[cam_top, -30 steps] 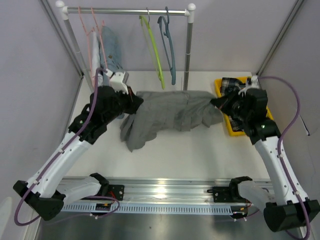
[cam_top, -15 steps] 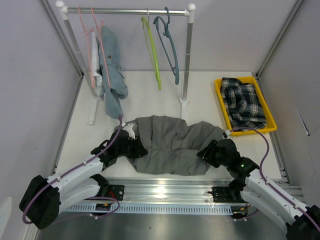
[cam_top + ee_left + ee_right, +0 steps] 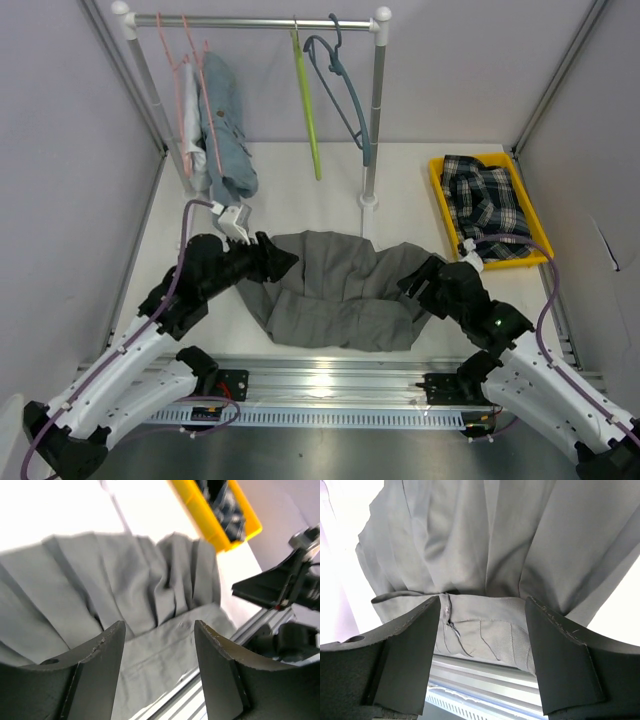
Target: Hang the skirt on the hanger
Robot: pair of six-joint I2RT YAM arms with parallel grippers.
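Note:
The grey pleated skirt (image 3: 345,290) lies spread flat on the table, with its waistband along the near edge. My left gripper (image 3: 278,262) hovers at its left edge. The jaws are open and empty, and the left wrist view shows the skirt (image 3: 140,580) beyond the left gripper (image 3: 159,630). At the skirt's right edge my right gripper (image 3: 418,278) is also open. In the right wrist view the right gripper (image 3: 482,602) hangs over the waistband and zipper (image 3: 451,622). A green hanger (image 3: 308,110) and a blue hanger (image 3: 345,95) hang bare on the rail.
A pink hanger (image 3: 188,90) at the rail's left carries a blue garment (image 3: 225,125). The rack's right post (image 3: 373,130) stands just behind the skirt. A yellow bin (image 3: 438,185) at the right holds a plaid cloth. The metal rail (image 3: 330,385) runs along the near edge.
Both arms lowered the skirt from the air onto the table by the near edge. Both grippers then opened, let it go and lifted slightly away.

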